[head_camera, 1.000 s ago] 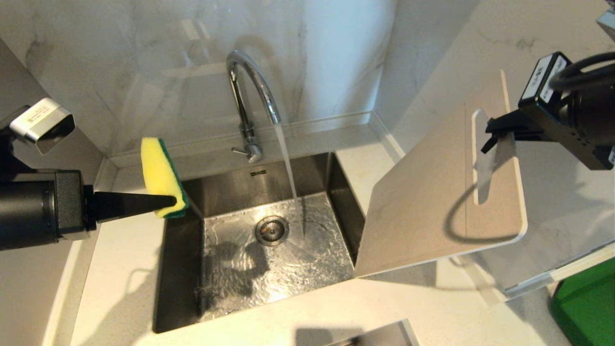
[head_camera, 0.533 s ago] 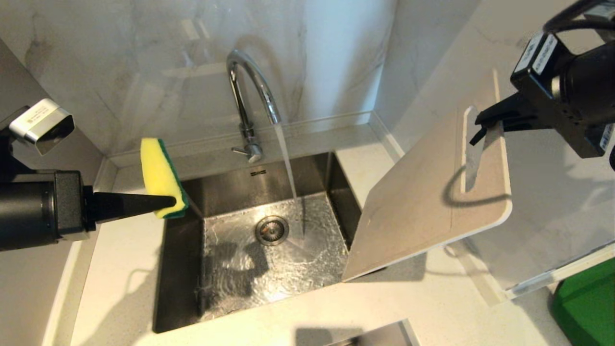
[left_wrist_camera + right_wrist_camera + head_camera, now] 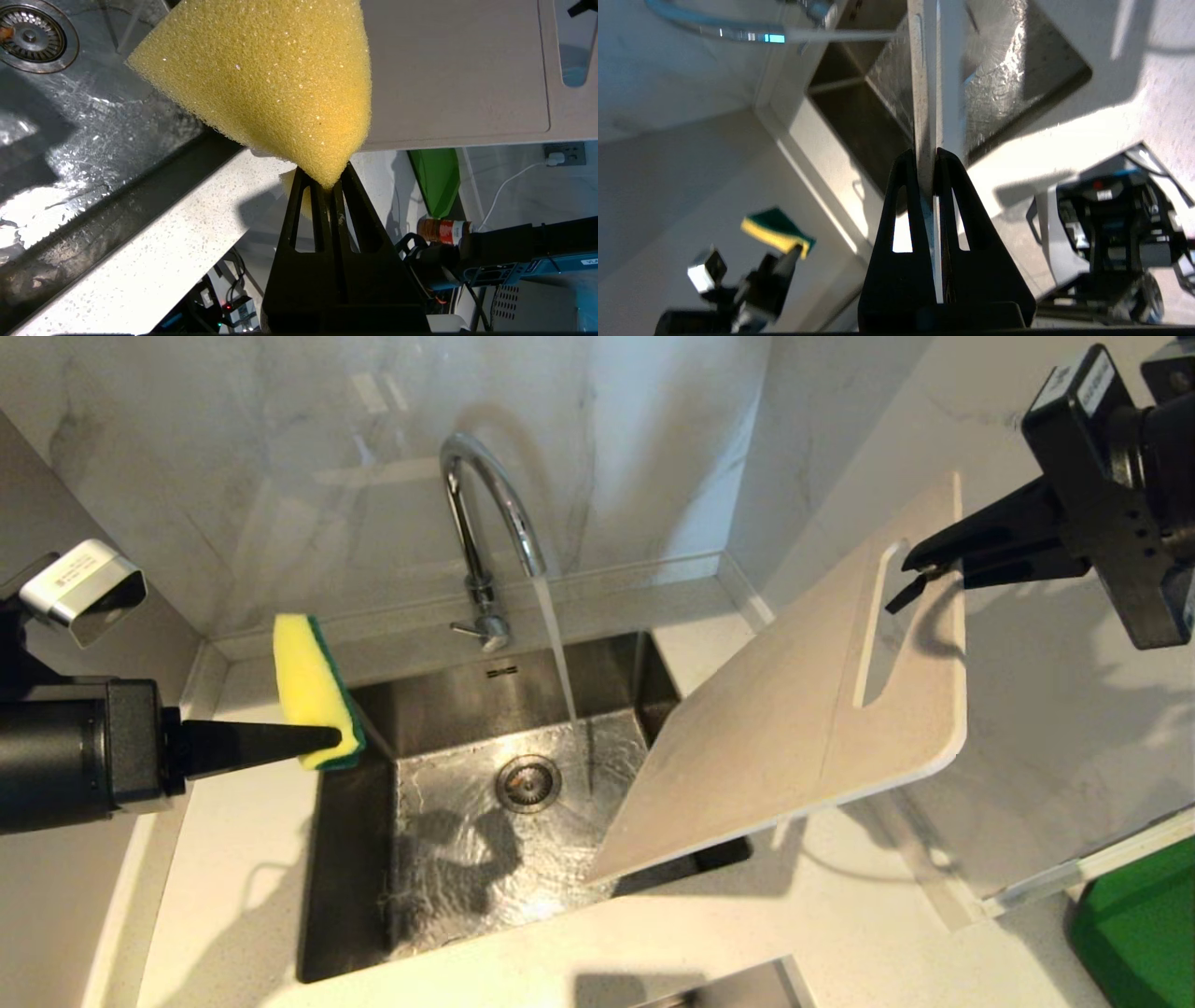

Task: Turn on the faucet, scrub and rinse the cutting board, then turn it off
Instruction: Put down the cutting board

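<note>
Currently the right gripper point(image 3: 920, 574) is clamped on the cutting board point(image 3: 775, 747) at its slot end, tilting it over the sink's point(image 3: 355, 859) right edge. Board looks thin, stiff, light; likely slippery once wet. Left gripper point(image 3: 331, 739) pinches a sponge point(image 3: 313, 686) near the sink's left rim. Faucet point(image 3: 490, 513) running.

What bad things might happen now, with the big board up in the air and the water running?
The cutting board hangs tilted, pinched only at its handle end by the right gripper, so it might slip or swing. Its low corner sits close to the stream from the faucet; water could splash onto the counter. The left gripper holds the sponge by one edge, which could slip free during scrubbing.
</note>
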